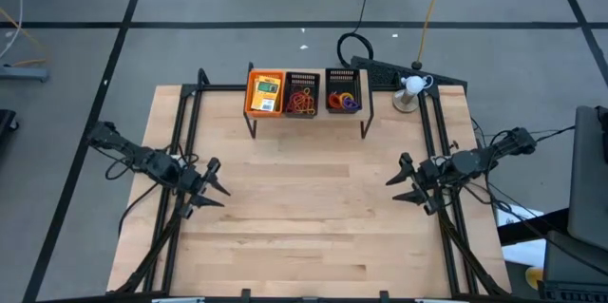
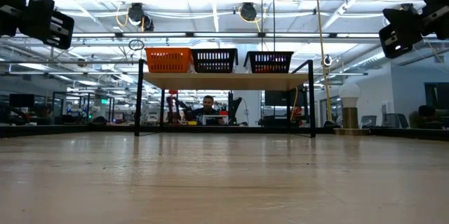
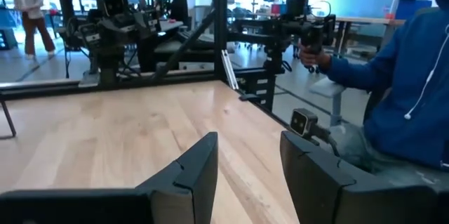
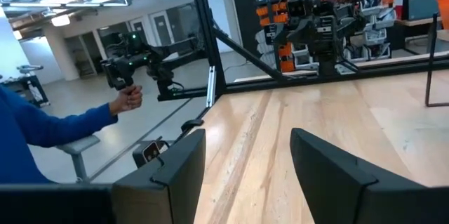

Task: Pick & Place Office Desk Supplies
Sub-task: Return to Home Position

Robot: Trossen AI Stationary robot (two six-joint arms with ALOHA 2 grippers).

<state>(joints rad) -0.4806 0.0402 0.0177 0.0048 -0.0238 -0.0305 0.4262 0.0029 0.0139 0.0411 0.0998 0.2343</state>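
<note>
A wooden table is seen in a large open workshop, with a low shelf set at its far edge. Well in front of the shelf, the left gripper and right gripper are held above the wood on their own sides, fingers partly open, nothing between them. On the shelf, yellow-orange packets are kept in the orange tray, rubber bands in the middle black tray, and coloured rings in the right black tray.
</note>
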